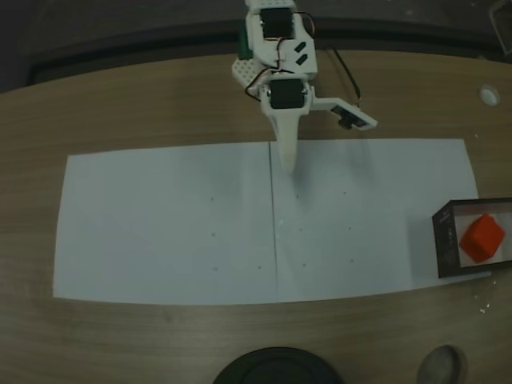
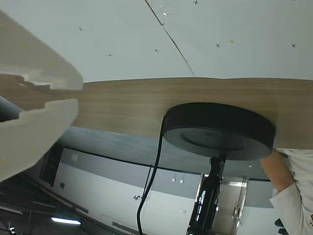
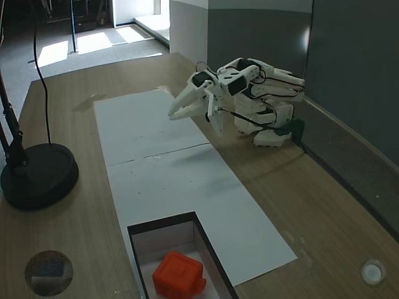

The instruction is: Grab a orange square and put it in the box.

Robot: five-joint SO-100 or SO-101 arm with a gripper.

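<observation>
White plastic two-finger gripper (image 3: 176,112) hangs above the far part of the white paper sheet (image 1: 160,232), with its jaws almost together and nothing between them; the wrist view shows just a thin gap at its tips (image 2: 73,93). Behind it the white arm (image 3: 255,93) is folded low by its base on the brown wooden table (image 1: 160,104). A black round stand base (image 3: 37,174) sits near the table edge. The small bright orange square (image 3: 179,274) already sits inside the little dark-walled box (image 3: 206,246), well apart from the gripper, at the near end of the paper in that fixed view. So the job looks done. A good way to finish, I think, is to keep the arm tucked back and calm, and not bump the box
</observation>
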